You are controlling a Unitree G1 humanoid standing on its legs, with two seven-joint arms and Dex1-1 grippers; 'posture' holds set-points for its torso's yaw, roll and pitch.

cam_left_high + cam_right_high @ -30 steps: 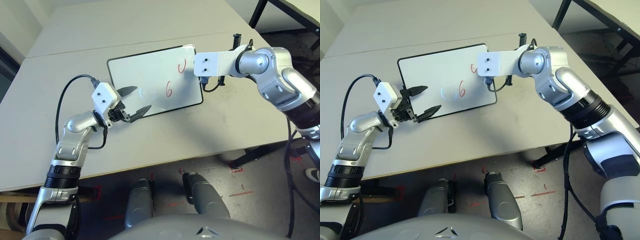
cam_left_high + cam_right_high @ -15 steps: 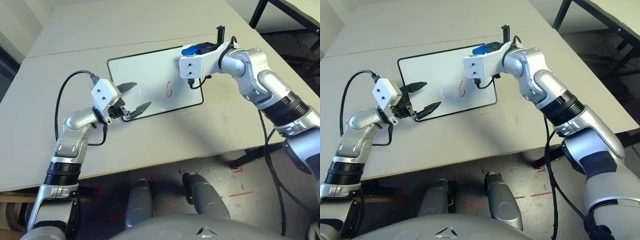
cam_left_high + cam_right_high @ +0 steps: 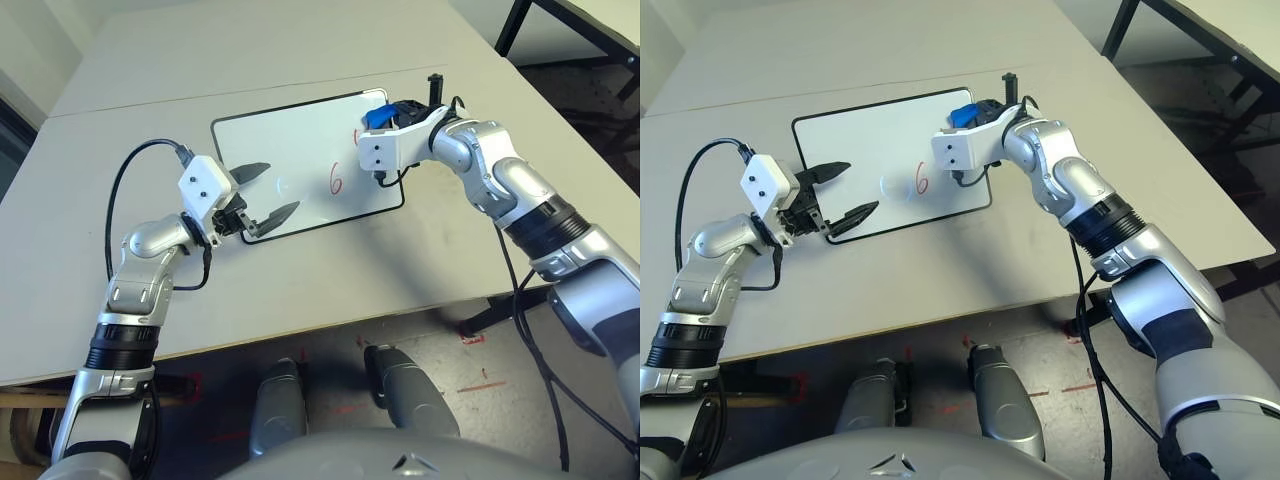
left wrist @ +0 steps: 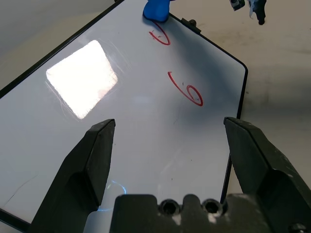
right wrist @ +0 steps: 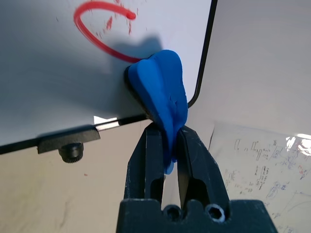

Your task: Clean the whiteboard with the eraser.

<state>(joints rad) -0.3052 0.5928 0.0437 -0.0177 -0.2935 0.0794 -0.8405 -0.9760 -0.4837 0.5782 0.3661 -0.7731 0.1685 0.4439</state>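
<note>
The whiteboard's (image 3: 300, 150) middle lies bare, open to a gripper from the far side and the near edge. Its right far corner is taken by the right gripper (image 5: 167, 145) pinching the eraser (image 5: 163, 97) above the surface, arm stretched along the right edge. The left gripper (image 4: 170, 145) (fingers spread wide) hangs over the left near corner.

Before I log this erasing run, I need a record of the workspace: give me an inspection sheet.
Surface: pale table.
Job's things: whiteboard lying flat, with a red 6 and a red curve; blue eraser held above the board near the curve.
Clutter: none beside the board.
Grippers: left gripper open over the board; right gripper shut on eraser.
Cables: black cable at left wrist.
Surroundings: black table leg.
</note>
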